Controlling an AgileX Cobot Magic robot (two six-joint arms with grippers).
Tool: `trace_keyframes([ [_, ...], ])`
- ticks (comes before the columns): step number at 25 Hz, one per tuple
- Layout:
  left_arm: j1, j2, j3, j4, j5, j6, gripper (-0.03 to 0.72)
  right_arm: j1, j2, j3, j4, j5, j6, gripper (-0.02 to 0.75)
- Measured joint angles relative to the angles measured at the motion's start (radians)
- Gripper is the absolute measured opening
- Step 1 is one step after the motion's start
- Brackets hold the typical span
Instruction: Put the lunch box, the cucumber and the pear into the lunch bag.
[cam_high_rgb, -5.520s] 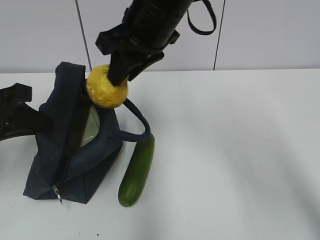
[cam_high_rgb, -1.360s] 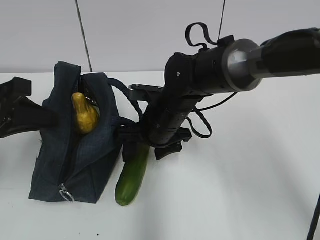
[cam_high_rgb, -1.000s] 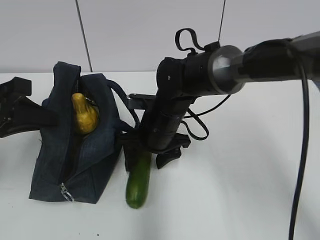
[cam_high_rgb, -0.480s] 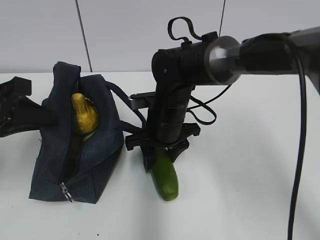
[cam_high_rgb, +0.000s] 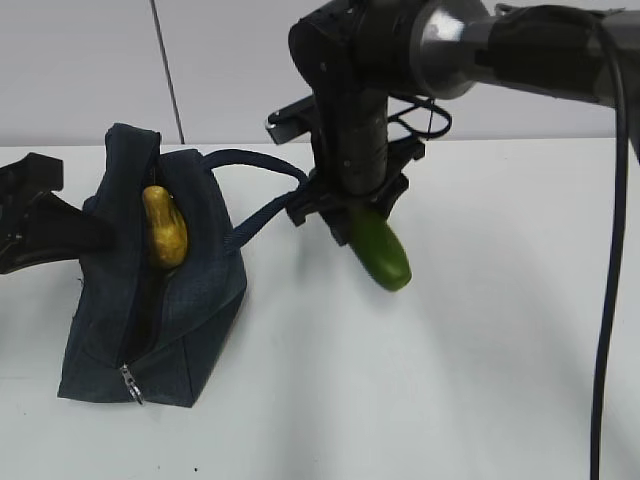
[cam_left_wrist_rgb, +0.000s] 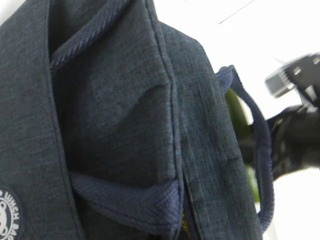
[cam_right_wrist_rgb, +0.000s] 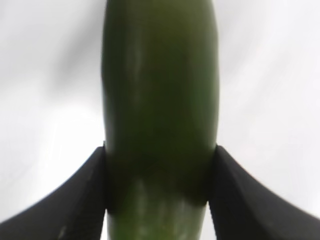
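The navy lunch bag lies open at the left, and its fabric fills the left wrist view. The yellow pear stands inside its opening. My right gripper is shut on the dark green cucumber and holds it tilted in the air, right of the bag; its fingers clamp the cucumber in the right wrist view. My left gripper is at the bag's left wall and grips it; the fabric hides its fingers in the wrist view. The lunch box is hidden.
One strap handle stretches from the bag toward the right arm. The zipper pull hangs at the bag's near end. A white table extends right and forward. A black cable hangs at the right.
My right gripper has closed on the cucumber and lifted it off the table, up and to the right. The pear, earlier held above the bag, now sits inside. The left gripper has not moved.
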Motion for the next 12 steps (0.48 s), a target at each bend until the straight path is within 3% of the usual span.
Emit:
trace_keyframes([
  [3,0.0,0.0,0.0,0.0,-0.002,0.0,-0.015,-0.013,0.0,-0.077,-0.096,0.004,-0.002,0.407],
  [7,0.0,0.0,0.0,0.0,-0.003,0.0,-0.015,-0.03,-0.004,-0.192,-0.119,0.013,-0.004,0.407],
  [9,0.0,0.0,0.0,0.0,-0.003,0.0,-0.015,-0.033,-0.004,-0.268,-0.099,0.015,-0.006,0.407],
  [12,0.0,0.0,0.0,0.0,-0.003,0.0,-0.015,-0.033,-0.011,-0.36,0.019,0.024,-0.017,0.407],
])
